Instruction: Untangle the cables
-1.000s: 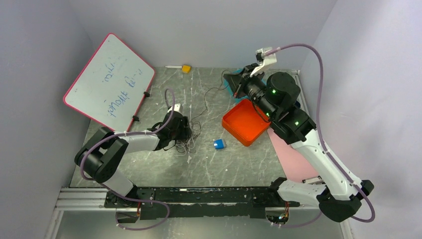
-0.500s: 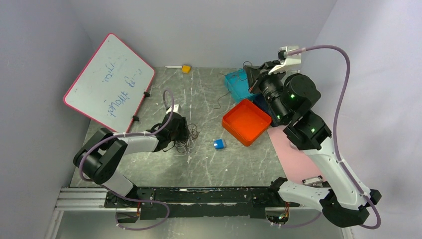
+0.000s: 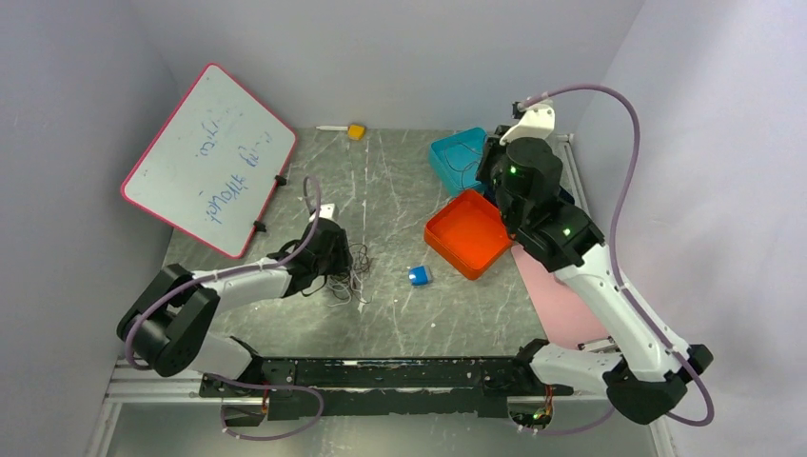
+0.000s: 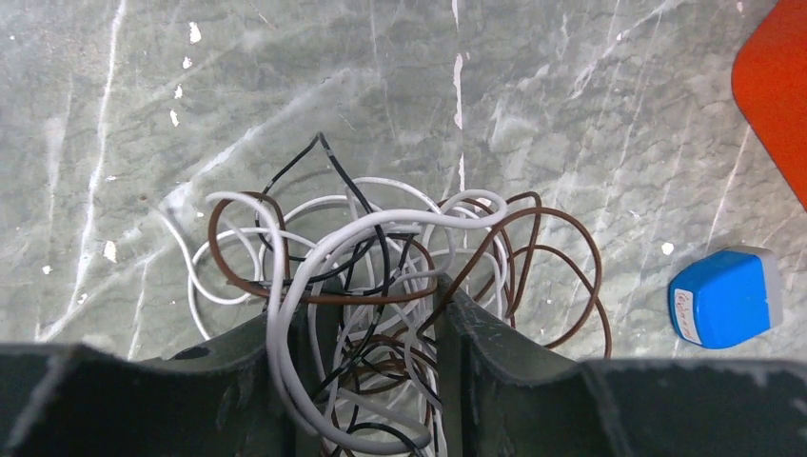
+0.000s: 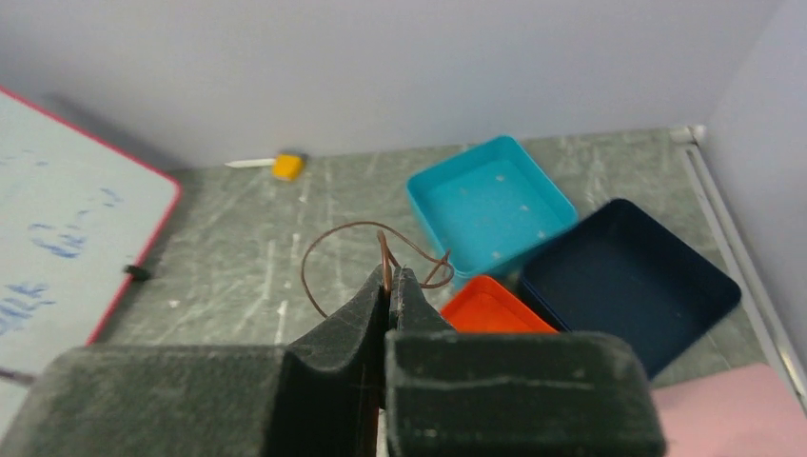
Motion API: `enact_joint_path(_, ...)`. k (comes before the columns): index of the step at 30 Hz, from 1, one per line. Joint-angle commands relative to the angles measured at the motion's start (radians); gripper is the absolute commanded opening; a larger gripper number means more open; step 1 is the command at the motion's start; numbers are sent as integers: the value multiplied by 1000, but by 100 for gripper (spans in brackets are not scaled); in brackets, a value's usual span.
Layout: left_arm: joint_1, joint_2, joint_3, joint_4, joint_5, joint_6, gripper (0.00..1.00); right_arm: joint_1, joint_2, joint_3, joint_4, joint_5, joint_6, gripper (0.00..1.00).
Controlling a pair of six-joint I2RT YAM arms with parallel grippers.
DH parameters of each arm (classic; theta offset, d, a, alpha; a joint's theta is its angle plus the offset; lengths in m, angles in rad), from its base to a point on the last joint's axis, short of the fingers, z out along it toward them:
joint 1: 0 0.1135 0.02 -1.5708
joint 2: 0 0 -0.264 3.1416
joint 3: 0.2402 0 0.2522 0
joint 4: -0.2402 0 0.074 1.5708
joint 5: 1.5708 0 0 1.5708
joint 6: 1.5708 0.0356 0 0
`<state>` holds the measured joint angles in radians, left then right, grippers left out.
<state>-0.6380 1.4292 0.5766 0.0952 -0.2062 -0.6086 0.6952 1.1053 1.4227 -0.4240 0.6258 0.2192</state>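
The cables lie as a hand-sized tangle of white, black and brown wires on the grey table left of centre. They fill the lower middle of the left wrist view. My left gripper is down on the tangle, its jaws part open around a bunch of wires, with a white loop over the left finger. My right gripper is raised at the back right, over the turquoise tray. It is shut on one thin brown cable, which curls loosely from its tips, separate from the tangle.
An orange tray sits right of centre, with a dark blue tray behind it. A small blue box lies near the tangle. A whiteboard leans at the back left. There is a yellow block at the back and a pink sheet at the right.
My right gripper moved a little right and turned over the turquoise tray, carrying the brown cable clear of the tangle. My left gripper shifted slightly toward the near left with the tangle.
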Motion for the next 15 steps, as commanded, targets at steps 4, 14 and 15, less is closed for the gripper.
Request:
enact_joint_path(4, -5, -84, -8, -69, -6, 20, 47, -247, 52, -86, -65, -144, 92, 0)
enact_joint_path(14, -5, -165, -11, -109, 27, 41, 49, -428, 127, -279, 21, -348, 119, 0)
enact_joint_path(15, -5, -168, -10, -112, 31, 42, 49, -437, 137, -296, 29, -366, 123, 0)
